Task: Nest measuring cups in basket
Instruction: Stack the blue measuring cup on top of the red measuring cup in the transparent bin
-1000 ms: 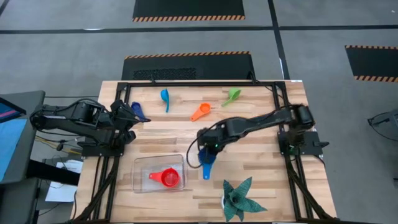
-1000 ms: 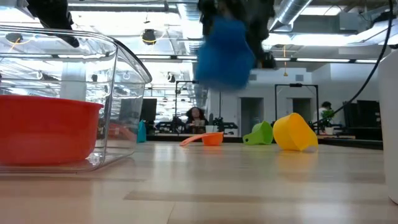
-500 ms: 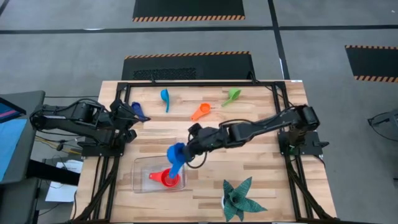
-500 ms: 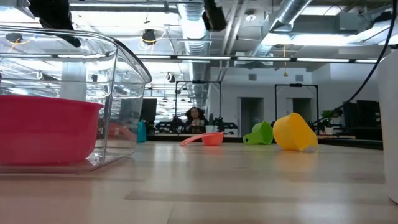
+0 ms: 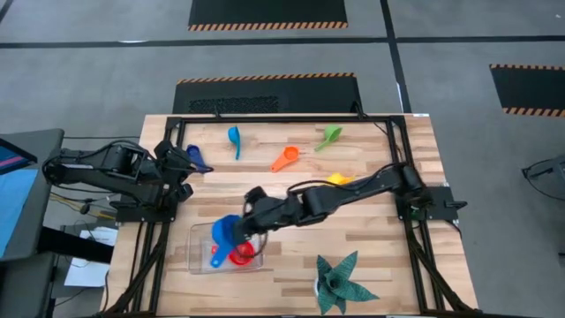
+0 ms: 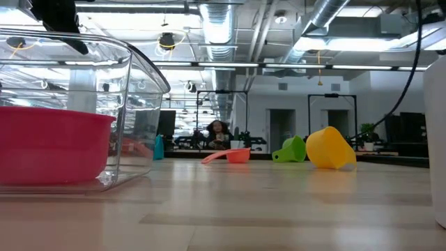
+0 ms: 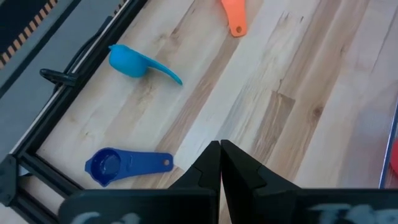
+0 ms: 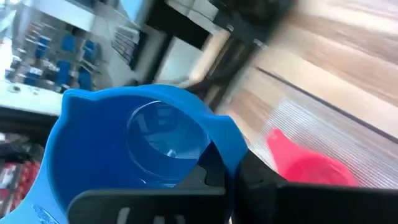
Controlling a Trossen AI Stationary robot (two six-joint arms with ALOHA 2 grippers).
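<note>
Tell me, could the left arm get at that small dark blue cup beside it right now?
Probably yes. The dark blue cup lies on bare wood just beyond the left gripper, nothing between them. Its fingers are shut, so they'd need to open first.

A big blue measuring cup (image 8: 134,152) fills the space right in front of the right gripper (image 8: 217,180), its rim pinched between the dark fingers (image 8: 186,196) — hollow side facing the camera. Just beyond it lies the red cup (image 8: 311,165) inside the clear basket (image 8: 348,134) — wooden table (image 8: 348,43) past that.
</note>
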